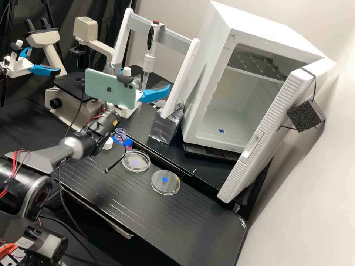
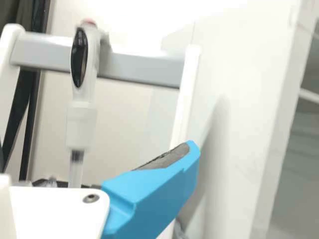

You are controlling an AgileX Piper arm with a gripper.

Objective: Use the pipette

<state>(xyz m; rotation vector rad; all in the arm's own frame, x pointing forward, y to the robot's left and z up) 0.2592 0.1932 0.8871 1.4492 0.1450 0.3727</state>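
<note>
1. Tool (image 1: 152, 83): released, holding nothing.
2. Pipette (image 1: 149, 62): one, upright on one stand (image 1: 173, 40).
3. Risk: off-centre approach could knock pipette loose; wide swing could clip the stand's leg.
4. Dishes (image 1: 136, 161) (image 1: 165, 182): two, on table (image 1: 199, 225).
5. White cap (image 1: 108, 143): one.

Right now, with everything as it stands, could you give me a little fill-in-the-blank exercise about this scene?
The button atop the pipette is ____.
The door of the white box stands ____.
The robot's fingers are bright ____.
The bench holds ____ round, flat, clear dishes.

Missing words: red; open; blue; two.
</note>
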